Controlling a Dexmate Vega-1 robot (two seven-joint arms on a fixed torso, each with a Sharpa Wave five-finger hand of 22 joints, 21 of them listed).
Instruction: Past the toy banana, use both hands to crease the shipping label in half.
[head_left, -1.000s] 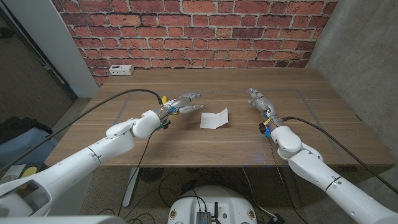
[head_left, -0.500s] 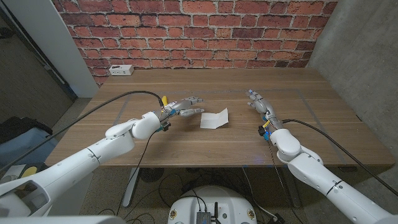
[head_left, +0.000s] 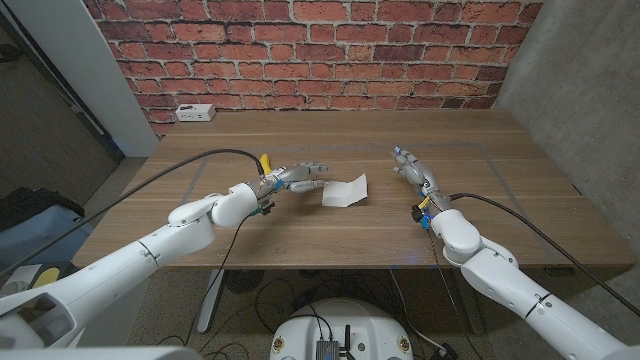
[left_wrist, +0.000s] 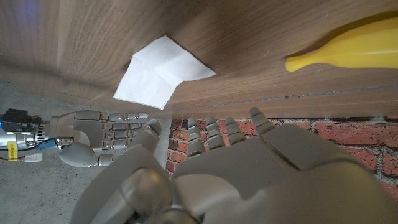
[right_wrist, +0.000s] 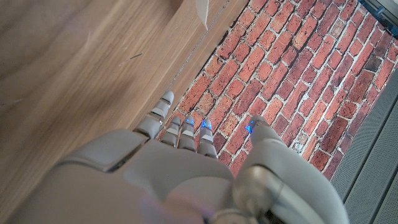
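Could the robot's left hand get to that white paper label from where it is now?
Probably yes. The left hand hangs beside the shipping label, fingers spread toward its near edge and holding nothing. Only bare table lies between them; the toy banana sits off to the side.

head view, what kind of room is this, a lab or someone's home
Probably an indoor lab or workshop: a bare wooden table stands against an exposed brick wall, a concrete wall on one side, cables on the floor underneath.

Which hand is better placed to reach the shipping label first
Left, probably. The left hand hovers open with its fingertips just short of the shipping label, while the right hand is open farther off across bare table.
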